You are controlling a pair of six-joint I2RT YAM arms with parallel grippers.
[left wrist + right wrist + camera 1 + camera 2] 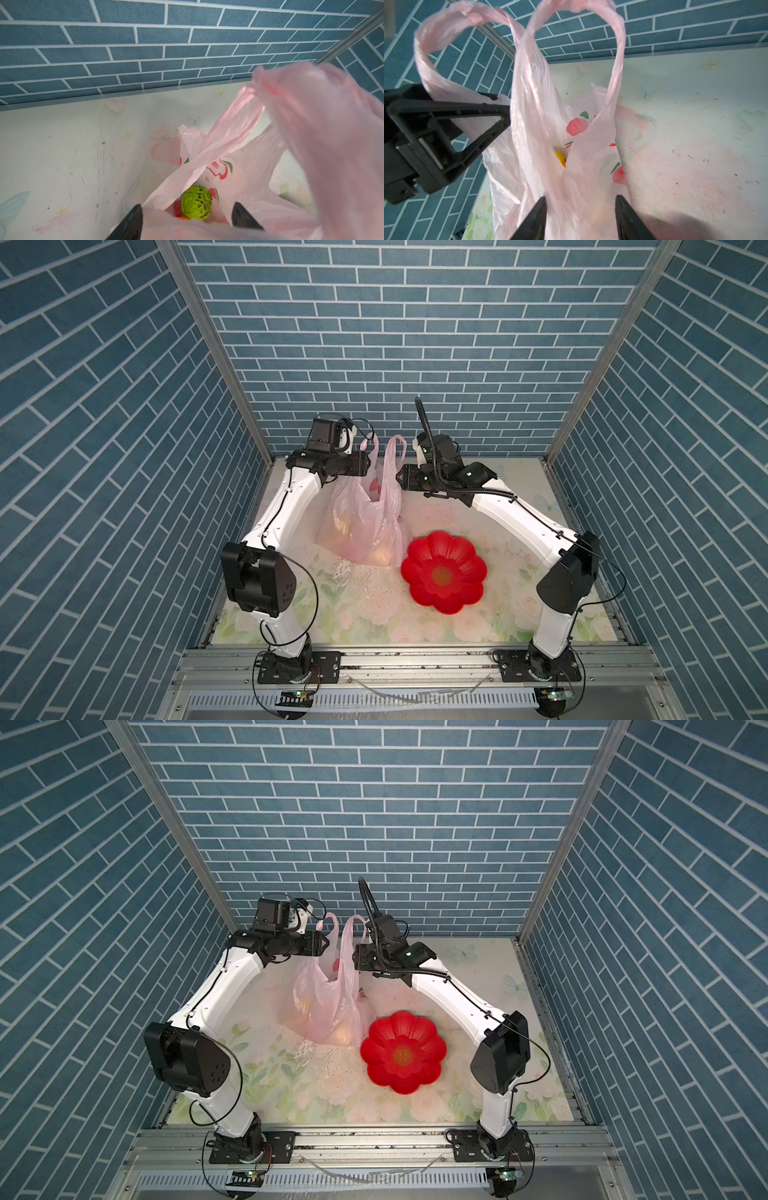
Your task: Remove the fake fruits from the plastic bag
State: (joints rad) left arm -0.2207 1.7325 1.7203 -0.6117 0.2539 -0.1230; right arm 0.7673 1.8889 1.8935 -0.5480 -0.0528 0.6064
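Left tool (187, 205) and right tool (580, 197) are being held parted, clamping nothing, at either side of the plastic bag (361, 526) standing far-centre on the tabletop (519, 497). Fake fruits (196, 202) are being kept inside; its mouth should be widened first.

Markings survey: print found on two items, none of it readable with certainty.
The plastic bag (245, 180) carries red print: a fruit motif (218, 170) with green leaves and, just beside it, a small red character (206, 178), apparently Chinese script, too small and creased to read. More red fruit prints (576, 126) with green leaves show on the bag in the right wrist view. The red flower-shaped dish (457, 547), on the tabletop (519, 506) right of the bag, bears a gold emblem (441, 575) at its centre, too small to make out in both top views.
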